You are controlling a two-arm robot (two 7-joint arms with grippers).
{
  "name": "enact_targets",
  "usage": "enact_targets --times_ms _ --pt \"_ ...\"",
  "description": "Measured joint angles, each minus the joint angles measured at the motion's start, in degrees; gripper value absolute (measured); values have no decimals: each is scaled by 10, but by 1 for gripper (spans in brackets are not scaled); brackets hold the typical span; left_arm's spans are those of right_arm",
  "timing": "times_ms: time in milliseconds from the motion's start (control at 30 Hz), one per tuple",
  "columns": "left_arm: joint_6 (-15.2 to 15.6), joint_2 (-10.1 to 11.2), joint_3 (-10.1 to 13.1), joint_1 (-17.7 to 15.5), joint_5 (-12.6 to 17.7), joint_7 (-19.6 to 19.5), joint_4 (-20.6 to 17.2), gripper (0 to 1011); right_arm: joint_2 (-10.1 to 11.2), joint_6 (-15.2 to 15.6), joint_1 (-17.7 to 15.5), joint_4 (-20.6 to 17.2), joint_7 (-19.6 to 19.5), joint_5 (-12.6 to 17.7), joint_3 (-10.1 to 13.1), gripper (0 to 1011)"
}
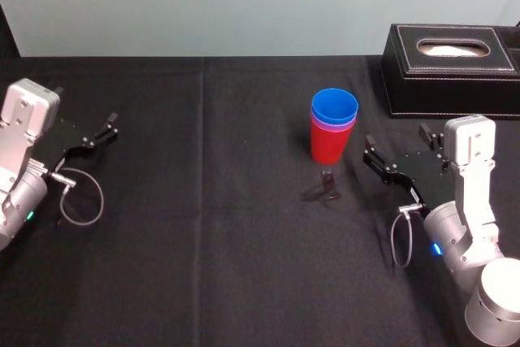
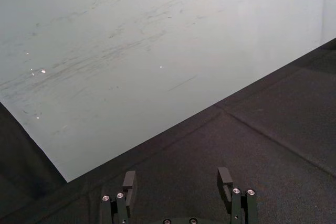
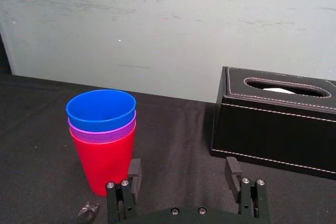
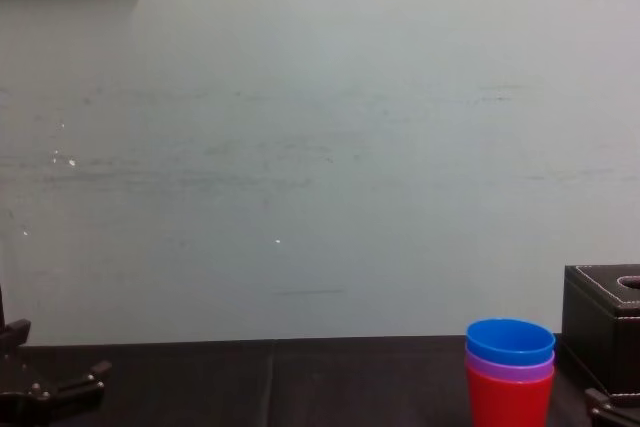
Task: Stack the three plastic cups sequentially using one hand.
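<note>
The three cups stand nested in one upright stack on the black cloth: the red cup point(image 1: 328, 145) at the bottom, the purple cup point(image 1: 334, 125) in it with just its rim showing, the blue cup point(image 1: 334, 106) on top. The same stack appears in the right wrist view point(image 3: 103, 148) and the chest view point(image 4: 509, 377). My right gripper point(image 1: 396, 146) hovers open just right of the stack, nothing between its fingers point(image 3: 134, 174). Far off at the table's left, my left gripper point(image 1: 107, 127) rests open and empty.
A black stitched tissue box point(image 1: 449, 69) stands at the back right, behind the right gripper. A small dark object point(image 1: 328, 180) lies on the cloth just in front of the cup stack. A pale wall point(image 4: 300, 147) backs the table.
</note>
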Motion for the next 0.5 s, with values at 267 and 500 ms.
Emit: enact_targets --times_ms 267,500 --pt "0 0 0 0 0 0 0 1005 0 0 0 0 0 0 0 1004" --pt "0 0 0 0 0 0 0 1005 0 0 0 -1 0 0 -1 1004"
